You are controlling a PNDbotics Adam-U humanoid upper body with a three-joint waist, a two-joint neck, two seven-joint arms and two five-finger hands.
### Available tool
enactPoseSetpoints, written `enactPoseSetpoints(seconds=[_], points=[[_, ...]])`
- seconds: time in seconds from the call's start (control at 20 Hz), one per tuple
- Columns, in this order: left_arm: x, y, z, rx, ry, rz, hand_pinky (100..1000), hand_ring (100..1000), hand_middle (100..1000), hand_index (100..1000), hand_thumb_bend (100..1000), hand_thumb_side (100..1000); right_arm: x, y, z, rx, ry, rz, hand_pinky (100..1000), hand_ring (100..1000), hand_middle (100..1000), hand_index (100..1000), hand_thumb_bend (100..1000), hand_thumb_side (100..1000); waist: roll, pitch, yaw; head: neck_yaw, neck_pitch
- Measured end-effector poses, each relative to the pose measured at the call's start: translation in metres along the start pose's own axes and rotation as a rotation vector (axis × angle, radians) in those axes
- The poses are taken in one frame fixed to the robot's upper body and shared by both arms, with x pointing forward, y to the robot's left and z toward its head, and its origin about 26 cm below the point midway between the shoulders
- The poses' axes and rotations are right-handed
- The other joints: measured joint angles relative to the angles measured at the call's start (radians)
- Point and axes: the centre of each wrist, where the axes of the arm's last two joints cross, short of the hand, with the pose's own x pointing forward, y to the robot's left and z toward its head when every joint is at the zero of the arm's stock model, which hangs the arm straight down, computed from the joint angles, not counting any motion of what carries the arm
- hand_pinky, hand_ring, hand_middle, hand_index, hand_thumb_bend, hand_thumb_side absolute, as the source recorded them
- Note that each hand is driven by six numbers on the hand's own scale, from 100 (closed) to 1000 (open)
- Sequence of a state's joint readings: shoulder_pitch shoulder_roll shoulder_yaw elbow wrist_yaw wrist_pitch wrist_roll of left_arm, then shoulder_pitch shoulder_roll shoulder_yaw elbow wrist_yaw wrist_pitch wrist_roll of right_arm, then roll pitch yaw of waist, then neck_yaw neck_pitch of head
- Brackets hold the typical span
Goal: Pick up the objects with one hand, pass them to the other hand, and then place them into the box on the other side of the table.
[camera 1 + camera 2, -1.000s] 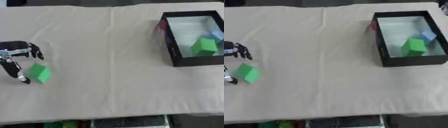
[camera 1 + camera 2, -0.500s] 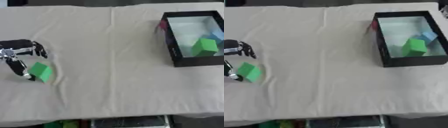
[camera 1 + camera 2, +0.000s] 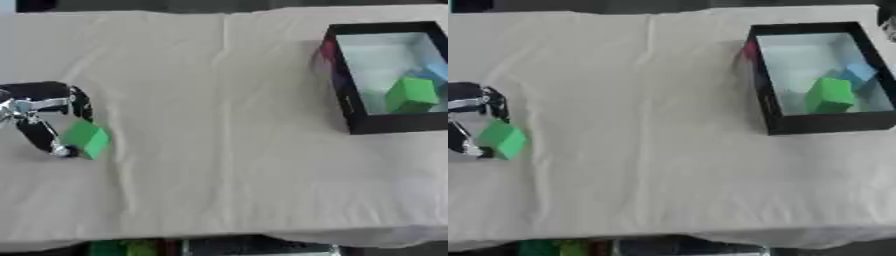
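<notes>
left robot hand [image 3: 39,112] at nine o'clock, fingers curled round a green cube [image 3: 86,139] on the table [image 3: 219,125], black box [image 3: 350,107] at two o'clock holding a green block [image 3: 409,94] and a blue block [image 3: 855,75], right robot hand just visible at the top right edge

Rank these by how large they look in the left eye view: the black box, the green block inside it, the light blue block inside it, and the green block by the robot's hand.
1. Black rectangular box: largest.
2. Green block inside the box and green block by the left hand: look alike, so no ranking.
3. Light blue block: smallest, though cut off by the view's edge.
</notes>
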State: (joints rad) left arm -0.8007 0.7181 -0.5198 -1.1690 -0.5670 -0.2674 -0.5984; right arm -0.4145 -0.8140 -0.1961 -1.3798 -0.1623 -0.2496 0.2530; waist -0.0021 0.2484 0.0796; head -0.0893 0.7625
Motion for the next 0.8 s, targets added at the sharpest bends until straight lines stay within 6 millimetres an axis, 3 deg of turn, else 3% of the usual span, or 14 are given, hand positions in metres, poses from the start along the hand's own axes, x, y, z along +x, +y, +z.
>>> enactPoseSetpoints(seconds=[0.3,0.55,0.8], points=[[0.005,0.017,0.013,0.061,0.007,0.005,596,586,547,560,439,100,-0.001,0.000,0.001,-0.001,0.002,0.000,1000,968,933,842,100,422,0.000,0.000,0.002,0.000,0.000],[0.017,0.048,0.031,0.239,0.026,0.016,576,561,530,544,412,100,0.000,0.000,0.000,-0.004,-0.003,-0.004,1000,968,933,843,100,427,-0.003,0.000,0.004,0.000,0.000],[0.023,0.059,0.037,0.419,0.080,0.084,562,538,520,541,344,100,0.002,0.000,-0.001,-0.010,-0.017,-0.017,1000,969,933,844,100,430,-0.006,0.000,0.004,0.000,0.000]])
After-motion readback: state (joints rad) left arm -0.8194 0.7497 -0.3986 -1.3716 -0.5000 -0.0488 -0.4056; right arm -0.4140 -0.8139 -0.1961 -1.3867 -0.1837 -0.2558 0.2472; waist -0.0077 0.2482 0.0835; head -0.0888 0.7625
